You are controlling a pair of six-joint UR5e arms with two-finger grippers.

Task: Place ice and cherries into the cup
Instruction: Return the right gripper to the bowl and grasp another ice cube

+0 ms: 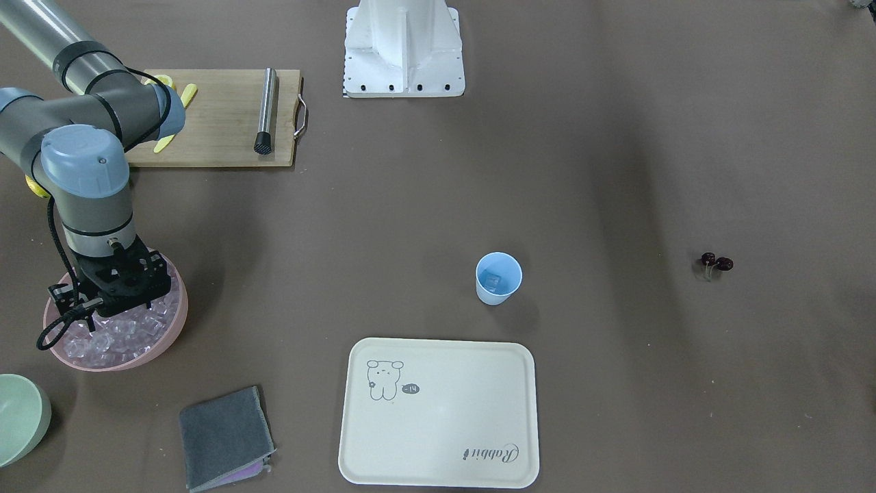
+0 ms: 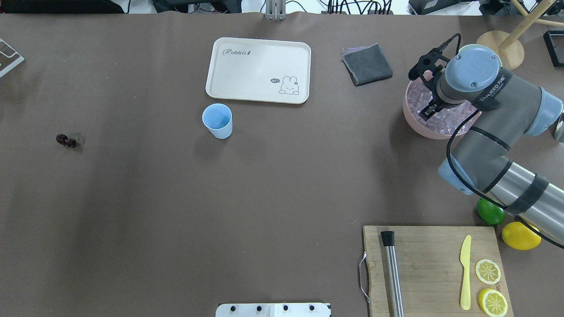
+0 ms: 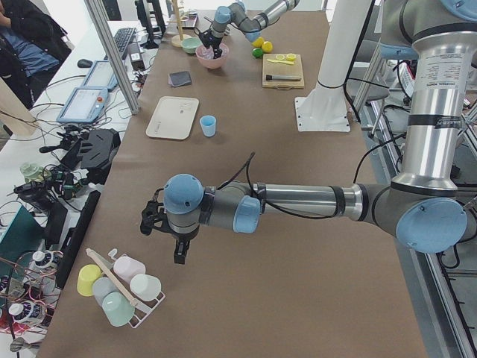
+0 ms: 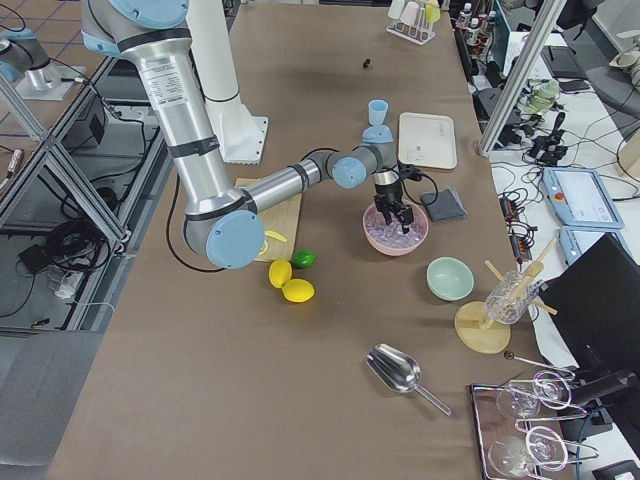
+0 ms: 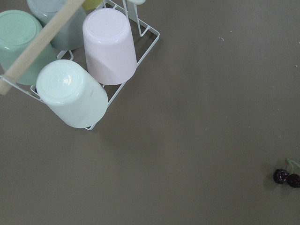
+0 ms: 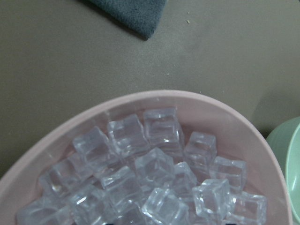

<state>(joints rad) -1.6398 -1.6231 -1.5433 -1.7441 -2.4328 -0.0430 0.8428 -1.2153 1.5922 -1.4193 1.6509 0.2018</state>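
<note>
**Ice grab from the pink bowl, right arm**

Ice [image 6: 154, 168] fills the right wrist view, clear cubes heaped loosely in the pink bowl [image 6: 225, 117]. The right gripper [image 2: 428, 112] is down at the pile. Its jaws are half hidden by the wrist, but they are still parted, not yet closed on a cube. The left gripper [image 3: 179, 257] hangs over bare worktop near a rack of upturned cups [image 5: 93, 61]. Its jaws are unclear and nothing is visibly held.

The cup [image 1: 498, 277] stands upright just beside the tray [image 1: 438, 411], well apart from the bowl. One cube seems to be inside already. The cherries [image 1: 716, 263] lie alone on the far side, well apart from the cup.

Judgement on doing the step well:
- Single out a top cube with free sides.
- Close squarely on its flat faces, since the cubes look slick and may squirt out.
- Lift straight up so neighbours don't drag over the rim.
- Carry it over the cup mouth before letting go.

The worktop [image 1: 616, 171] is a matte brown sheet, flat and mostly bare. On it are a grey cloth [image 1: 226, 438], a pale green bowl [image 1: 17, 418] and a cutting board [image 2: 432, 264] with a knife and lemon slices.

Around the worktop the room shows metal frame posts, cables, tablets and a seated person at one edge.
</note>
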